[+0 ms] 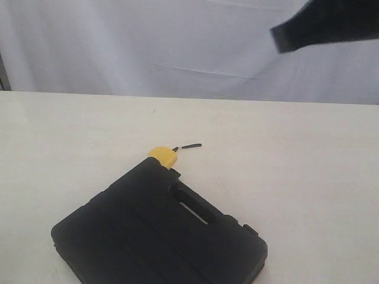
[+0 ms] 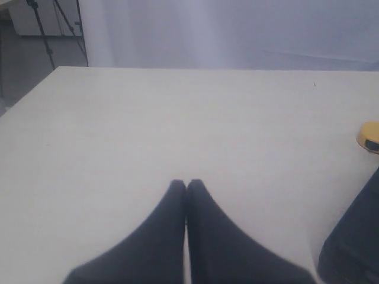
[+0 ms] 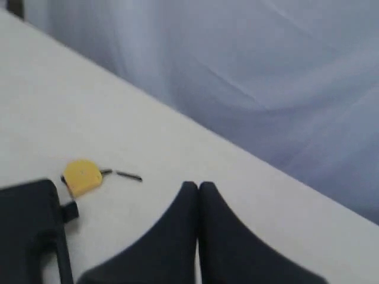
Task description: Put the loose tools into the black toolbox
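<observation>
The black toolbox (image 1: pixel 160 234) lies closed on the white table, handle side facing right. A yellow tape measure (image 1: pixel 161 155) rests just behind its far corner, with a thin black strap trailing off it. It also shows in the right wrist view as the tape measure (image 3: pixel 82 176) beside the toolbox (image 3: pixel 29 231), and at the edge of the left wrist view as the tape measure (image 2: pixel 370 136). My left gripper (image 2: pixel 186 183) is shut and empty above bare table. My right gripper (image 3: pixel 198 186) is shut and empty, raised high at the upper right (image 1: pixel 281 38). The pliers, tape roll and knife are out of view.
A pale curtain (image 1: pixel 177 41) hangs behind the table's far edge. A tripod's legs (image 2: pixel 53 29) stand on the floor beyond the table's left corner.
</observation>
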You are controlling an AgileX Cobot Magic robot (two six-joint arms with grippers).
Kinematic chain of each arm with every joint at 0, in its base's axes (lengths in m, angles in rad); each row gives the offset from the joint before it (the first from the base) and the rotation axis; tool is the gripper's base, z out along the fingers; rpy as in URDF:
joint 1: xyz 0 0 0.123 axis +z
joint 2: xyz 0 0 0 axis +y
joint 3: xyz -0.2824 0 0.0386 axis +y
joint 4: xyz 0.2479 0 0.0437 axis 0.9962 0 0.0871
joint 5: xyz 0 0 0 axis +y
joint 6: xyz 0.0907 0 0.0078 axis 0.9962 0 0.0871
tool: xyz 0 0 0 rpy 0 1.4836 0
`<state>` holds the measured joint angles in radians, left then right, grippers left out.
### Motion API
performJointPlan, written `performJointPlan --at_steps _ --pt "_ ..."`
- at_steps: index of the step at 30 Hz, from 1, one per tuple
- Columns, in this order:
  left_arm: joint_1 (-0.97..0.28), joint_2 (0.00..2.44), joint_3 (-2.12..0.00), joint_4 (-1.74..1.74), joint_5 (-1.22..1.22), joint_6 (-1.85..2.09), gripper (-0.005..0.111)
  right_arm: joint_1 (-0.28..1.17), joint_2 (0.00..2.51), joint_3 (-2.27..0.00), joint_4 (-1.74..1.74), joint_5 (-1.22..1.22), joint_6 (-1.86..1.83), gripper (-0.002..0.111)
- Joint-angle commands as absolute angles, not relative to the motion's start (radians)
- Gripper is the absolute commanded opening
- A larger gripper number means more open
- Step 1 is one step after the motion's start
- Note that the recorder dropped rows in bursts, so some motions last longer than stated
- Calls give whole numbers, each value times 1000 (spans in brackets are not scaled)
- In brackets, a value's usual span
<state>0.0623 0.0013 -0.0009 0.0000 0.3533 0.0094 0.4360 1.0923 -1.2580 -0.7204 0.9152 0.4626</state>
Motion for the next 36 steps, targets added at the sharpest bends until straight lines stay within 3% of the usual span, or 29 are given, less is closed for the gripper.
performJointPlan --at_steps 1,12,24,29,36 --pt "58 0 0 0 342 7 0 432 863 -1101 -715 734 554 -1" --pt "58 0 0 0 342 7 0 432 564 -650 -973 605 936 -1" --pt "58 0 0 0 342 7 0 432 564 -576 -1288 611 1254 -1" --pt "58 0 0 0 342 7 0 432 562 -469 -1736 536 1626 -1" --pt "58 0 0 0 342 7 0 432 562 -456 -1742 448 1709 -1"
